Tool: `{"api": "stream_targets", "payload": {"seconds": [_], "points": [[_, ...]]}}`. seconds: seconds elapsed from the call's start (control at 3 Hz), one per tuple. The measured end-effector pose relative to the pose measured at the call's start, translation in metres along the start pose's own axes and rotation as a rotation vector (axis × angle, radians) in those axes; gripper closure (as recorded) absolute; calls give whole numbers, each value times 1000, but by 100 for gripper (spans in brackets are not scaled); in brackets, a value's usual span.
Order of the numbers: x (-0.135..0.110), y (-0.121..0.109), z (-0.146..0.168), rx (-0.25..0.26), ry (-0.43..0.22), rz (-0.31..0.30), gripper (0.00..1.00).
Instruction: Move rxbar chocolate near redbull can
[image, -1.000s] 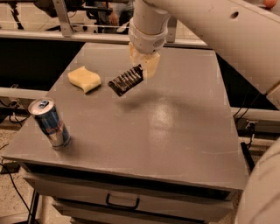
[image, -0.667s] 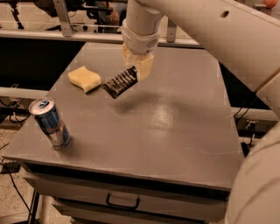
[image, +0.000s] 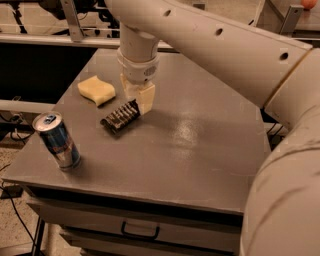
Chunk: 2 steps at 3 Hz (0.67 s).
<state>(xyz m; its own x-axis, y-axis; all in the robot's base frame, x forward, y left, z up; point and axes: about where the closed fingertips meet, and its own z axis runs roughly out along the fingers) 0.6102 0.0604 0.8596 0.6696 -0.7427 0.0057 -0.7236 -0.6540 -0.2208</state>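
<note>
- Gripper (image: 139, 102) is above the table's (image: 200, 155) rear-left part, fingers clamped on one end of the rxbar chocolate (image: 119, 117).
- Bar hangs tilted, free end lower; we can't tell if it touches the table.
- We see the redbull can (image: 56, 140) upright near the front-left corner, apart from the bar.
- Yellow sponge (image: 96, 90) lies near the bar, further back.

I see a pale yellow sponge (image: 96, 90) lying flat on the grey table (image: 200, 150), far left, just left of the gripper (image: 140, 107). Under the table's front edge is a drawer (image: 195, 236) with a dark handle (image: 140, 232). Cables (image: 14, 134) trail at left.
</note>
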Motion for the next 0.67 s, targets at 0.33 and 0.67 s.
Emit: {"api": "stream_targets", "payload": {"seconds": [0.33, 0.67], "points": [[-19, 7, 10, -24, -6, -12, 100], [-40, 17, 12, -34, -16, -44, 100]]}}
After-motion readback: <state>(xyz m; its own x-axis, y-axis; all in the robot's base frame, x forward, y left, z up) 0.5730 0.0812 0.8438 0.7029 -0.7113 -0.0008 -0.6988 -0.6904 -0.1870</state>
